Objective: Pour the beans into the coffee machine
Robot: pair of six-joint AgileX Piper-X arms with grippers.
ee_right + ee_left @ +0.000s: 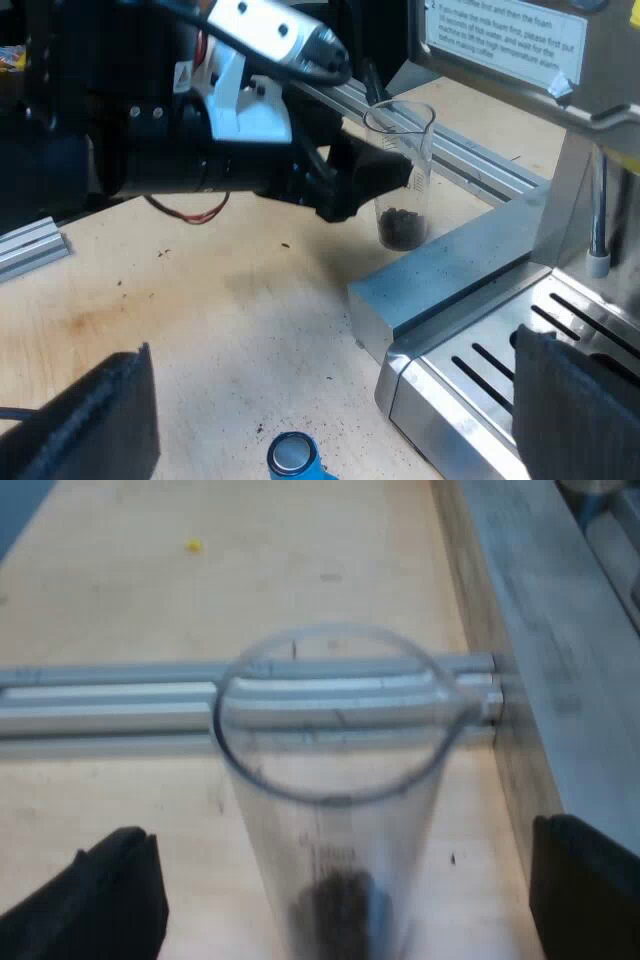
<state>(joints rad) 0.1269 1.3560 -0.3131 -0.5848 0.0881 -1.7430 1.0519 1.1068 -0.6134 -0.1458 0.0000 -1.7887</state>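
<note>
Left wrist view: left gripper [342, 832] is bracketing the measuring glass [335, 800]. Its black fingers [120, 890] are spread wide, both standing clear of the glass wall and gripping nothing. The glass is standing upright on the wooden table [110, 810], with a small dark heap of beans [335, 905] sitting at its bottom.

Right wrist view: right gripper [335, 400] is hanging over the table near the drip tray [520, 345] of the espresso machine [500, 40]. Its fingers are wide too, carrying nothing.

Step in hand (judgement): closing on the glass, with lift and pour not yet begun.
- The glass is looking roughly centred between the fingers, so an even close should be avoiding a sideways shove.
- Clear plastic or glass is likely slick, so I am favouring a firm, slow squeeze on the lower half of the wall.
- Keep the glass upright while raising it, and tip only once its lip is over the machine's top.
- The beans are few and light, so a gentle tilt should be enough.

Surface and room:
- An aluminium rail [120, 695] is lying across the pale wood just beyond the glass, running up to the machine's steel base.
- A yellow speck [194, 546] is lying well beyond the rail.
- Dark crumbs are dotting the wood.
- A blue tamper [292, 457] is resting on the table near the right gripper.
</note>
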